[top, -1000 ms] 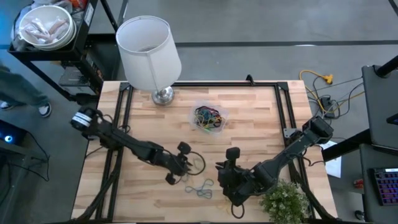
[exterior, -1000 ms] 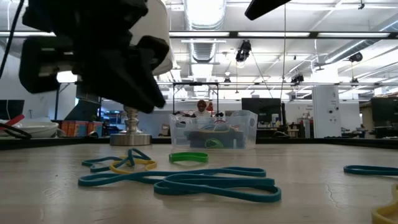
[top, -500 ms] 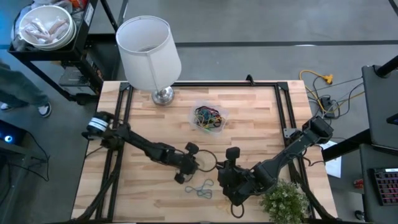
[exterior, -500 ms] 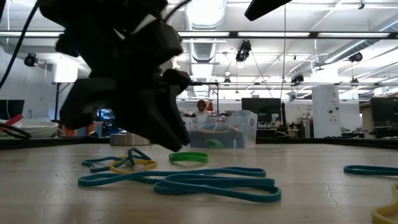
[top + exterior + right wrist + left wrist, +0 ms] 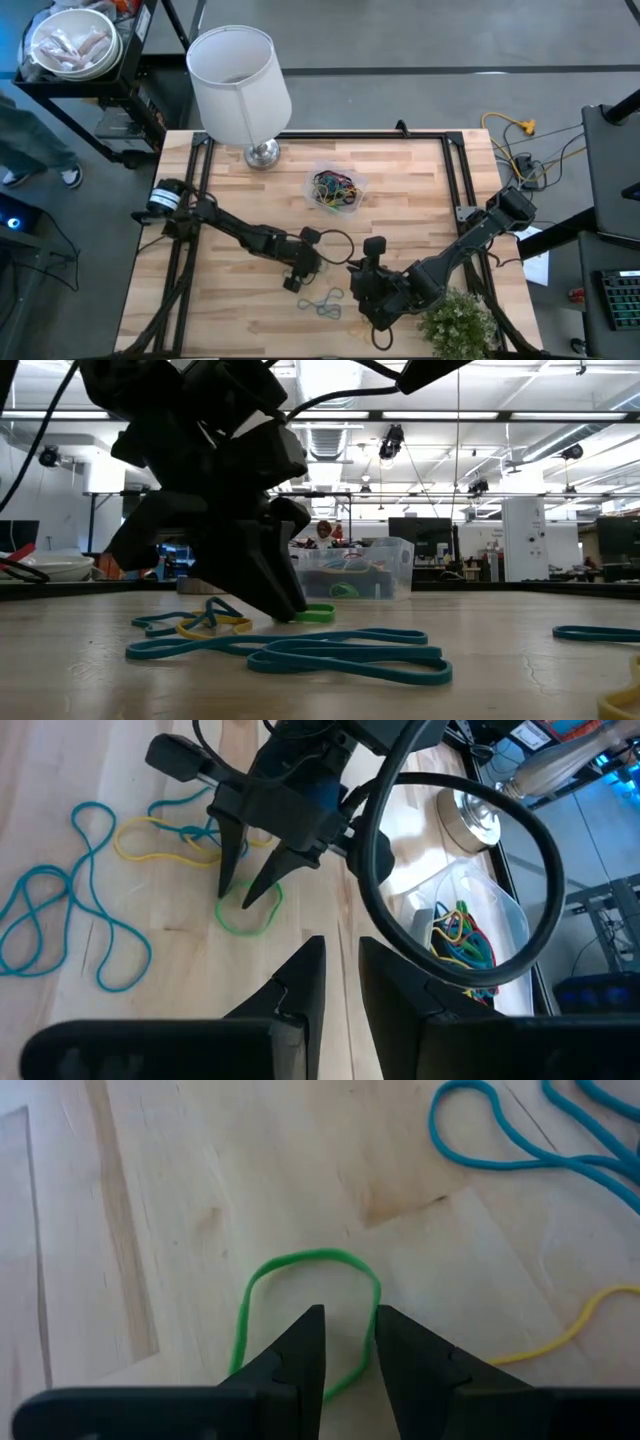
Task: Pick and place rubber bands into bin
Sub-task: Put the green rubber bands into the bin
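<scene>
High view: the table [image 5: 420, 190] carries both arms, with the bin [image 5: 335, 189] well beyond them toward the lamp [image 5: 240, 85], already holding a tangle of bands. The left gripper [image 5: 300, 270] is plainly the nearer one to the work; the right gripper [image 5: 372, 285] waits just to its side over bare wood, its fingers a narrow gap apart and holding nothing. A loose cluster of blue bands [image 5: 322, 303] lies just short of the left gripper, on the side away from the bin. The relation that matters is smaller: in the left wrist view a green band [image 5: 300, 1320] lies flat right at the fingertips [image 5: 310, 1330], which stand a narrow gap apart, with one finger tip inside the loop and the other resting over its side strand, so that strand runs between them. The loop's long axis runs forward from the gripper, away from the wrist. The right wrist view [image 5: 250, 895] agrees, showing the two left tips planted at the green loop's near edge. From the low view I cannot tell whether the tips touch the wood. My guess is that closing straight here would pinch that strand; then the carry goes forward to the bin.
</scene>
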